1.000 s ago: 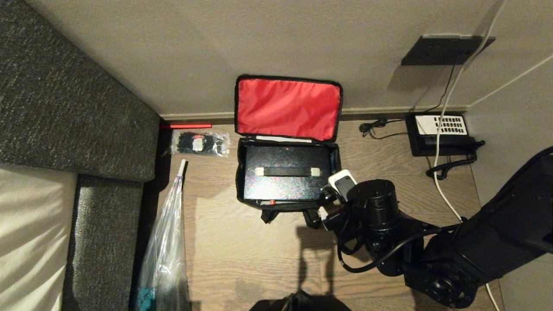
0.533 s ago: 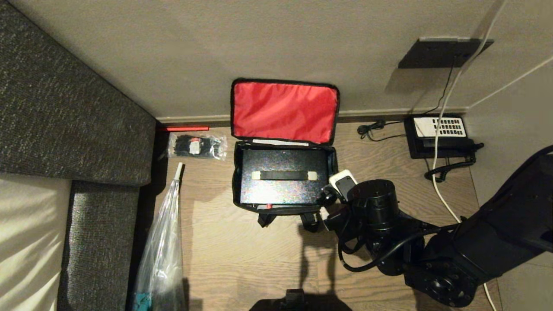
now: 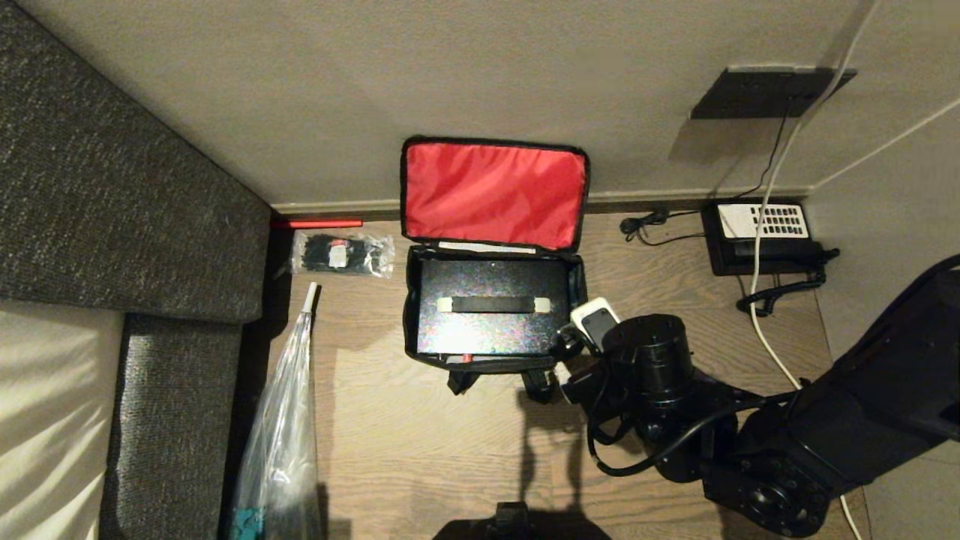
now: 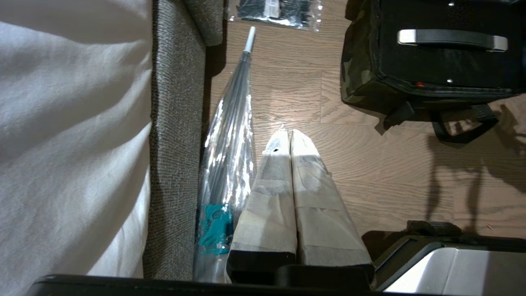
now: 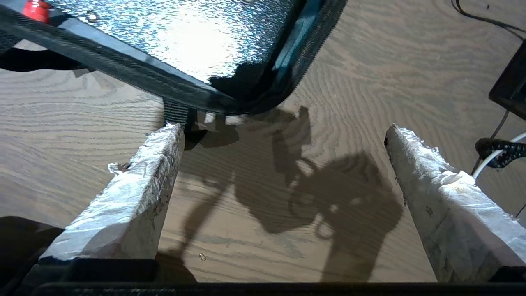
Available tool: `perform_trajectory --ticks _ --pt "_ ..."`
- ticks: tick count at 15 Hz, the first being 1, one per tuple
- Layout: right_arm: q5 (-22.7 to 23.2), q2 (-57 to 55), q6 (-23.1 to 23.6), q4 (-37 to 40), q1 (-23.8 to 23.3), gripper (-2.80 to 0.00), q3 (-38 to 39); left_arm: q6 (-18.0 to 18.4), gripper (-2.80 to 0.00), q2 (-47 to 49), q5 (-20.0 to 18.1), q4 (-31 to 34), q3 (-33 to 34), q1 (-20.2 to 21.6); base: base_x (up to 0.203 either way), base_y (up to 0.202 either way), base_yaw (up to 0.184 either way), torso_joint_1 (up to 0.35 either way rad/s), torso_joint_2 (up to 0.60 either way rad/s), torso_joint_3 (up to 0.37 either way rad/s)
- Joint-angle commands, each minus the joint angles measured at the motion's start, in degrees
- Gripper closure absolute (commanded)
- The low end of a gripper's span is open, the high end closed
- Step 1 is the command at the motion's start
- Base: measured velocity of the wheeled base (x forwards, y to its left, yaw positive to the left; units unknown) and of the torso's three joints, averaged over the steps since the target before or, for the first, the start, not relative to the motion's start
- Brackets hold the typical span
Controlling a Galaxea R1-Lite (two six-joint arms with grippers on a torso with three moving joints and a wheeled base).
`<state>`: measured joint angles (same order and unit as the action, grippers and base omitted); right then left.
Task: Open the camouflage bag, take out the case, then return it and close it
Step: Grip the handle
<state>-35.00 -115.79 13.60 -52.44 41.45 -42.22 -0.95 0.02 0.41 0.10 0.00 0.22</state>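
Centrally in the head view, the boxy camouflage bag (image 3: 491,300) sits on the wood floor, its red-lined lid (image 3: 493,193) upright against the wall. Inside lies the flat black speckled case (image 3: 491,306). Just right of its near corner, the right gripper (image 5: 283,131) hangs spread wide, empty. Lower centre of its wrist view, the left gripper (image 4: 286,135) is pressed closed, grasping nothing.

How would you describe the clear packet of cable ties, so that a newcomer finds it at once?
Start at the open camouflage bag with its red-lined lid against the wall. On the wooden floor to its left, near the grey sofa, lies the clear packet. Only it is a flat see-through pouch of black ties; the wrapped umbrella is long.
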Motion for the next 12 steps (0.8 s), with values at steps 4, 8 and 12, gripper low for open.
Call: perform_trajectory --ticks 4,8,12 --pt "-0.16 -0.29 1.35 -1.62 0.04 -2.80 0.08 -0.02 0.00 -0.11 0.02 -0.01 0.18 0.04 0.000 0.000 0.000 0.000 0.00 0.000" --pt "-0.10 -1.05 3.48 -5.97 0.04 -2.80 1.35 -0.02 0.00 -0.11 0.02 -0.01 0.18 0.04 0.000 0.000 0.000 0.000 0.00 0.000" --pt "0.02 -2.45 3.89 -6.79 0.04 -2.80 0.98 -0.02 0.00 -0.11 0.02 -0.01 0.18 0.04 0.000 0.000 0.000 0.000 0.00 0.000"
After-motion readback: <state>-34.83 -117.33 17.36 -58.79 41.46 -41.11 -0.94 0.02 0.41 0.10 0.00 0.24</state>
